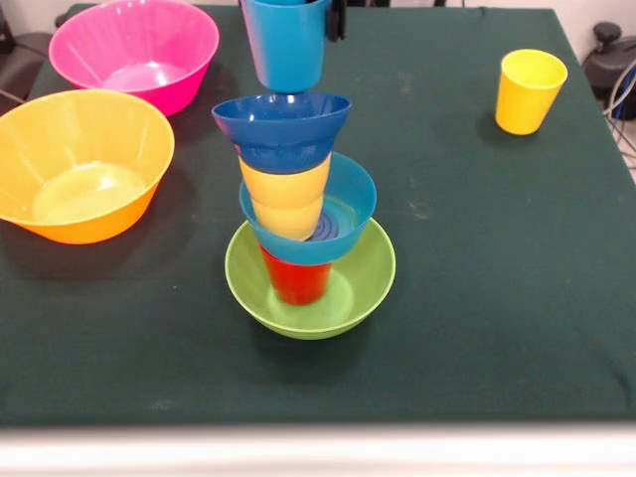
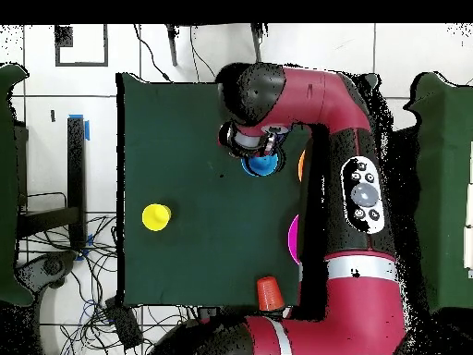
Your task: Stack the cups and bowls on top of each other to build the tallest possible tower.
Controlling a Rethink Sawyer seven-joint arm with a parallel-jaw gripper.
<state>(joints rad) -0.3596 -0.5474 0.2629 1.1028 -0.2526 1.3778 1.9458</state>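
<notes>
The tower stands mid-table: a green bowl (image 1: 343, 293) at the bottom, a red cup (image 1: 296, 281) in it, a light blue bowl (image 1: 350, 199), a yellow-orange cup section (image 1: 286, 191), and a dark blue bowl (image 1: 281, 124) on top. It leans slightly. My gripper (image 1: 288, 10) comes in at the top edge, shut on a light blue cup (image 1: 286, 50). It holds the cup upright, with its base right at the dark blue bowl's rim. In the overhead view the arm covers the tower. Only the gripper (image 2: 261, 151) and some blue (image 2: 261, 166) show.
A pink bowl (image 1: 134, 50) and a yellow-orange bowl (image 1: 79, 164) sit at the left. A lone yellow cup (image 1: 530, 91) stands at the right and also shows in the overhead view (image 2: 156, 217). Overhead, a red cup (image 2: 269, 294) lies on its side by the table edge near the robot's base.
</notes>
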